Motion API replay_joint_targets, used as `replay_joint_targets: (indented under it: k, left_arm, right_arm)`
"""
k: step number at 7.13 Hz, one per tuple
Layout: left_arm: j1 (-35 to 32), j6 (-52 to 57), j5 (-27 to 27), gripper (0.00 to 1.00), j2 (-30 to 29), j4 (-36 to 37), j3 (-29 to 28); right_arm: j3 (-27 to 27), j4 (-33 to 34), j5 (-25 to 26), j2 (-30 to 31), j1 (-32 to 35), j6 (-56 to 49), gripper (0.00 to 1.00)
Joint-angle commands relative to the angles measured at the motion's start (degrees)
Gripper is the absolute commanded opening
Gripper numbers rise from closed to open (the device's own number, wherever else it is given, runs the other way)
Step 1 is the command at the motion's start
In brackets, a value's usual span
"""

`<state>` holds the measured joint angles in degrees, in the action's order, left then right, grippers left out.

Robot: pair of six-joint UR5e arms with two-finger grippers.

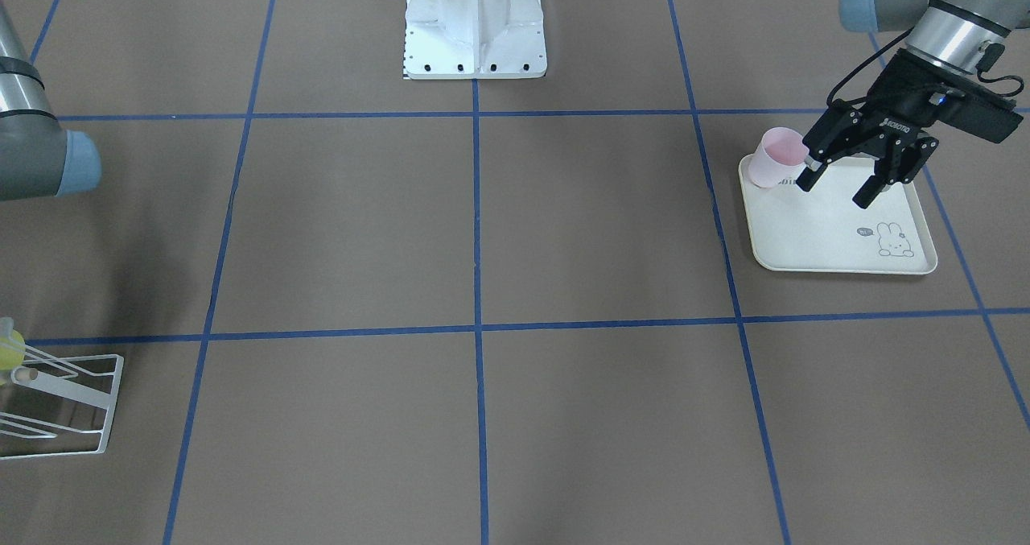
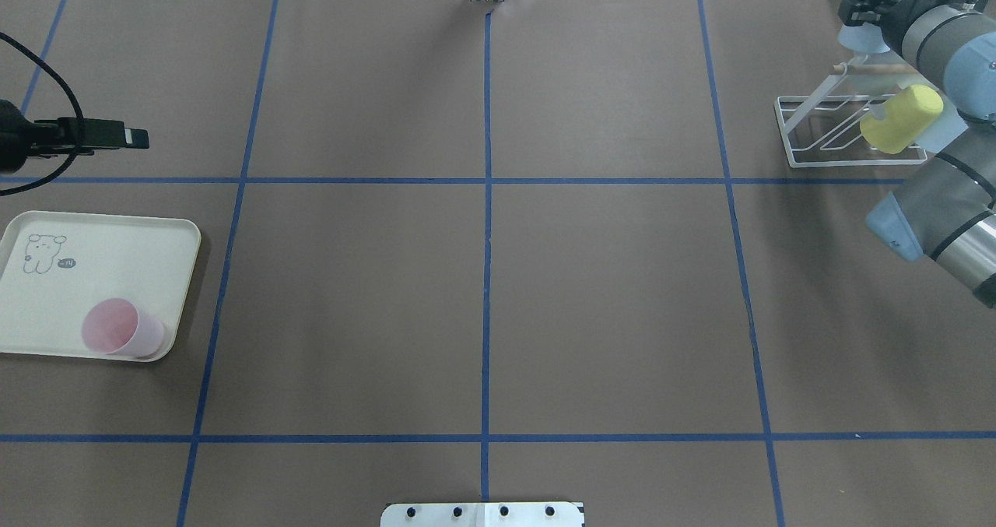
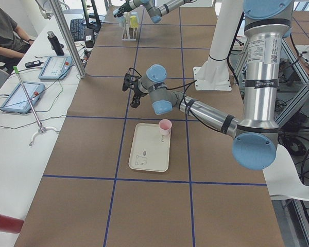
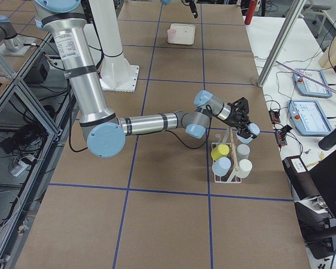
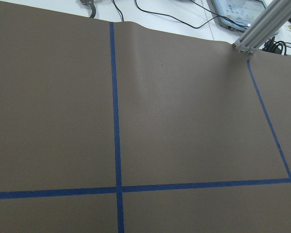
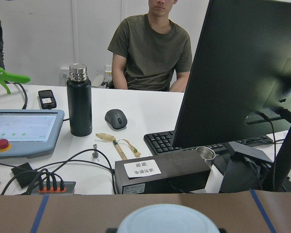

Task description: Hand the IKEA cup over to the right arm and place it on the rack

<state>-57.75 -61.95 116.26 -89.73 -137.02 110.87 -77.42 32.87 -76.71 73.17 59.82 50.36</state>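
We found the pink cup standing upright, mouth up, on the cream rabbit-print tray. It was in the tray's corner nearest the robot's base and toward the table's centre. The tray lay on the brown table at the robot's left end, inside one square of the blue tape grid.

The left gripper hung beside the tray, raised off it. Its two black fingers were spread apart with nothing between them. In the front-facing view one finger overlapped the cup's rim, but the overhead and left-side views showed the gripper lifted clear of the cup, not touching it. The left wrist camera saw mostly bare brown paper and tape lines.

At the opposite end of the table stood the white wire rack with its pale wooden dowel, well apart from the tray. A yellow cup sat tilted on one prong. The right-side view showed a pale blue, a white and a grey cup on the rack as well.

The right arm reached over the rack. The right gripper hovered just above it with another pale blue cup at its tips. Its fingers were closed on that cup.
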Motion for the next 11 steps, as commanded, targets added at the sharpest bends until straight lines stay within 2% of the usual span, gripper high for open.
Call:
replay_joint_targets:
  k: [1, 4, 5, 6, 9, 11]
  left_arm:
    - [0.0, -0.1, 0.0, 1.00, 0.0, 0.0, 0.0]
    - [0.0, -0.5, 0.0, 1.00, 0.0, 0.0, 0.0]
    - [0.0, -0.5, 0.0, 1.00, 0.0, 0.0, 0.0]
    - [0.0, -0.5, 0.1, 1.00, 0.0, 0.0, 0.2]
    - [0.1, -0.4, 0.1, 1.00, -0.1, 0.0, 0.6]
    - [0.0, -0.4, 0.4, 1.00, -0.1, 0.1, 1.0]
  right_arm:
    - [0.1, 0.0, 0.1, 0.1, -1.0, 0.0, 0.00]
    - [0.1, 0.0, 0.1, 0.2, -1.4, -0.1, 0.00]
    - [0.1, 0.0, 0.2, 0.0, -1.4, -0.1, 0.70]
    - [0.0, -0.1, 0.2, 0.2, -1.4, -0.1, 1.00]
    - [-0.8, 0.0, 0.2, 0.1, -1.3, -0.3, 1.00]
    - [-3.2, 0.3, -0.2, 0.0, -0.4, -0.5, 1.00]
